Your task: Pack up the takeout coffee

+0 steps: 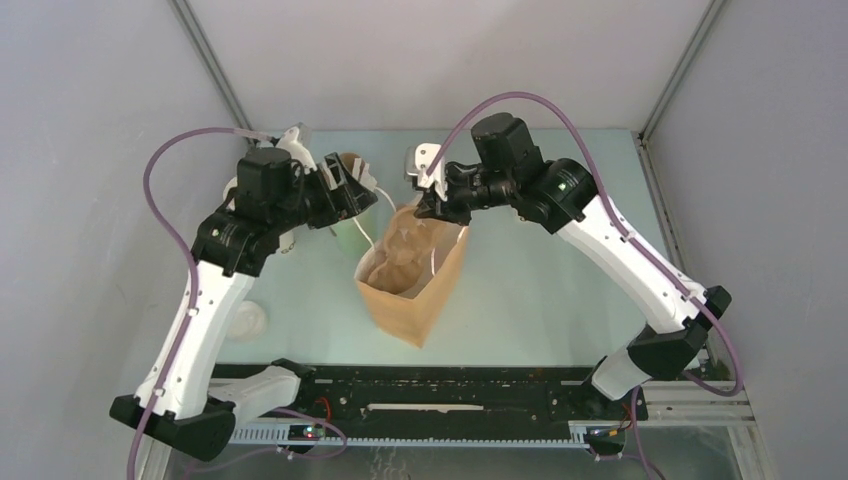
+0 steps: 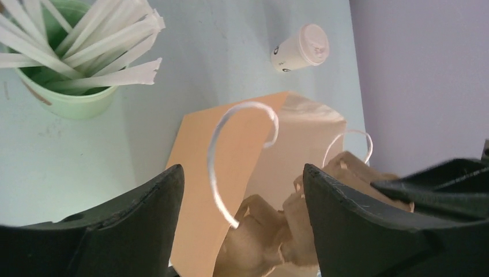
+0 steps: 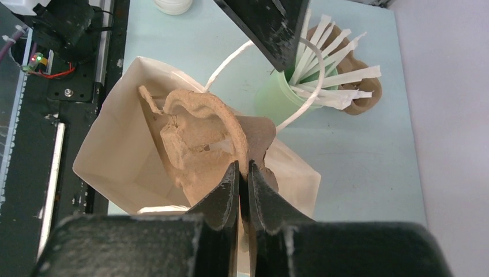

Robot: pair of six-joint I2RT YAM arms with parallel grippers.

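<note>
The right gripper (image 3: 242, 168) pinches the cardboard cup carrier (image 3: 193, 130) by its rim, seemingly to seat it in the paper bag (image 3: 109, 150), while the left gripper (image 2: 242, 173) hangs spread wide over a handle (image 2: 214, 158) and the lidded coffee cup (image 2: 300, 49) sits apart on the table (image 2: 219, 52).

You'll see the cup (image 2: 300, 49) in the upper right of the left wrist view. It is small, tapered and cream-white, with dark print on its side. It stands upright, capped by a round white lid.
</note>
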